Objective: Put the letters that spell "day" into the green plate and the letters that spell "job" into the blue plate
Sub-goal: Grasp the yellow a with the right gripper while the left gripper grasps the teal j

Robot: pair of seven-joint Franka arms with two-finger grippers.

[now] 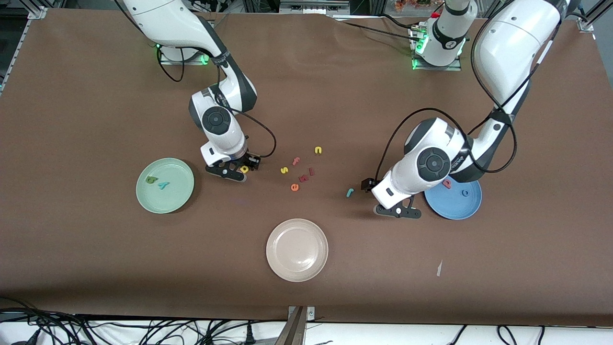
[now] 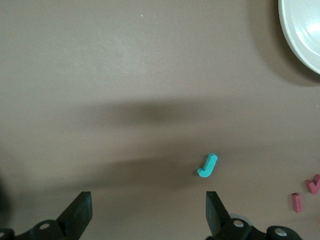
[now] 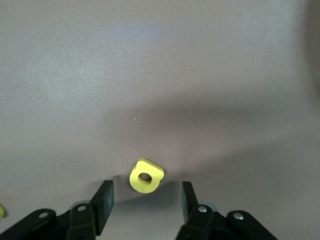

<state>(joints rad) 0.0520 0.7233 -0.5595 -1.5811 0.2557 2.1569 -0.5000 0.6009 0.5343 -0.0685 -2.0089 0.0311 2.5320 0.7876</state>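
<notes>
The green plate [image 1: 178,197] holds an olive letter [image 1: 151,179] and a teal y [image 1: 164,185]. Beside it, toward the middle of the table, my right gripper [image 1: 239,169] [image 3: 146,202] is low and open. The yellow letter with a round bowl [image 1: 244,168] [image 3: 146,176] lies flat just ahead of its fingertips, untouched. A pink letter [image 1: 446,183] and a blue ring [image 1: 465,193] rest in the blue plate [image 1: 455,208]. My left gripper [image 1: 398,212] [image 2: 148,212] hangs open and empty next to that plate. The teal hook [image 1: 350,192] [image 2: 208,166] lies on the table close by, outside its fingers.
A beige plate [image 1: 297,268] [image 2: 300,35] sits nearest the front camera, mid-table. Loose letters lie between the arms: yellow s [image 1: 284,170], pink f [image 1: 296,161], yellow n [image 1: 318,150], orange e [image 1: 294,187] and dark pink pieces [image 1: 303,178] [image 2: 312,185].
</notes>
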